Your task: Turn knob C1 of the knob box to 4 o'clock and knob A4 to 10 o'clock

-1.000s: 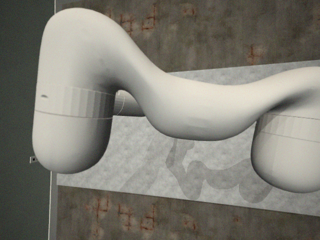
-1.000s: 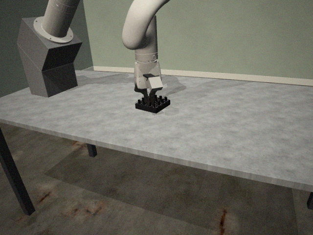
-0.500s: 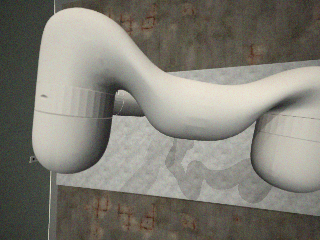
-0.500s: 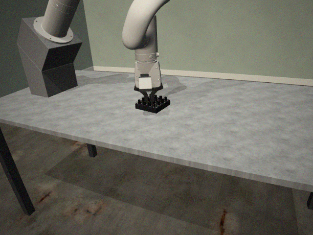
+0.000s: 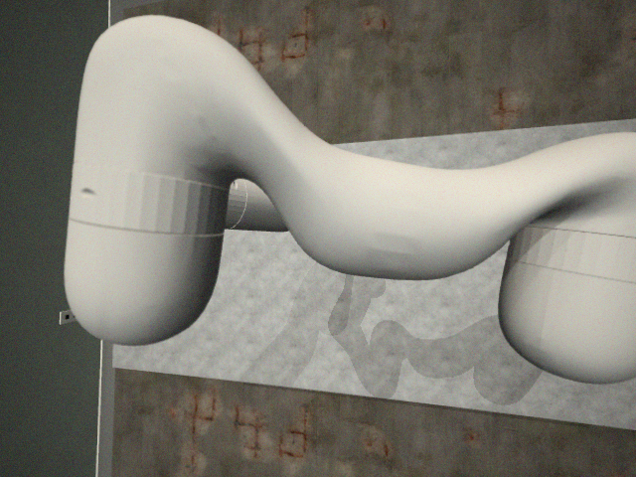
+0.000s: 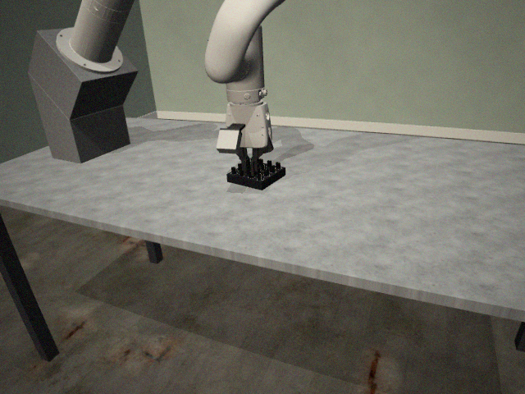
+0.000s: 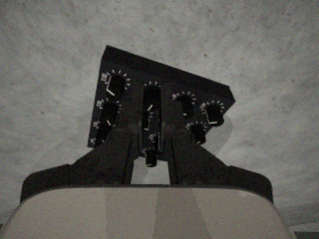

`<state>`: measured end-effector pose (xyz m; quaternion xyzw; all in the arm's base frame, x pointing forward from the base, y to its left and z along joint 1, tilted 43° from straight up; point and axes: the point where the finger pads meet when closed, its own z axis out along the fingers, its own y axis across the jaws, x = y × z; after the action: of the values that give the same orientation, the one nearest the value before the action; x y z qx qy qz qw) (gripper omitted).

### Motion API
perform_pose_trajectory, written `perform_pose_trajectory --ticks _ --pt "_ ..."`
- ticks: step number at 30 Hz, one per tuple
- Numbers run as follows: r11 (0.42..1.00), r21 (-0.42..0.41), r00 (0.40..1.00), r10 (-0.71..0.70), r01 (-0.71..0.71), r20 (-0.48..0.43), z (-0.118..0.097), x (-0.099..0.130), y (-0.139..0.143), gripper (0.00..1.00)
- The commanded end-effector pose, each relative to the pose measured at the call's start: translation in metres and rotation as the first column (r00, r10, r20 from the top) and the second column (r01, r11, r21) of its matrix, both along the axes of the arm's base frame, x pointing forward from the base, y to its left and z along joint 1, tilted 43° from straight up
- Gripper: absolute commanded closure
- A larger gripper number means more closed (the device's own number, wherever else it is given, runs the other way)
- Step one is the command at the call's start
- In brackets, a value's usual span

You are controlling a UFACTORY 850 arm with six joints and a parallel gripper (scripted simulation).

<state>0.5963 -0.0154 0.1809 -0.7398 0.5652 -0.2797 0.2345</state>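
Wrist view: knob box [image 7: 150, 80] seen from above at an angle, black, corner-on, white tick rings round each knob; printed names too blurred to read.
Knob box contents: rows of black knobs with white lines; a few lines legible, e.g. far-left knob [image 7: 116, 85] line running down-left in frame.
Claw [image 7: 151, 144]: both dark fingers drawn in close around one knob [image 7: 151, 158] in the far part of the box, gripping it; which row and number cannot be told.
Exterior view: knob box [image 6: 256, 173] sits flat on the grey surface [image 6: 339, 203], near the middle toward the back wall; claw [image 6: 250, 162] comes straight down onto it from the white arm [image 6: 237, 46]; grey base block [image 6: 80, 97] at the surface's far-left corner.
Top view: arm [image 5: 308, 205] fills the frame and hides box and claw; only surface [image 5: 256, 308] and arm shadow show.
View difference: tick marks and knob lines only in wrist view; box position on surface only in exterior view.
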Motion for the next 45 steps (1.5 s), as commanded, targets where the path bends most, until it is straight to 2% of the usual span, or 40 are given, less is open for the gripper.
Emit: perform_pose_trajectory --ticks 1,9,21,45 --pt "0.997 0.057 0.999 -0.053 0.053 -0.004 0.0005 0.0002 -0.0001 0.92" --pt "0.979 0.141 0.989 -0.144 0.145 -0.017 0.0005 0.0002 -0.0001 0.92" --pt "0.957 0.199 0.978 -0.207 0.209 -0.031 0.0005 0.0002 -0.0001 0.92" --pt "0.949 0.217 0.973 -0.226 0.229 -0.036 0.0005 0.0002 -0.0001 0.92"
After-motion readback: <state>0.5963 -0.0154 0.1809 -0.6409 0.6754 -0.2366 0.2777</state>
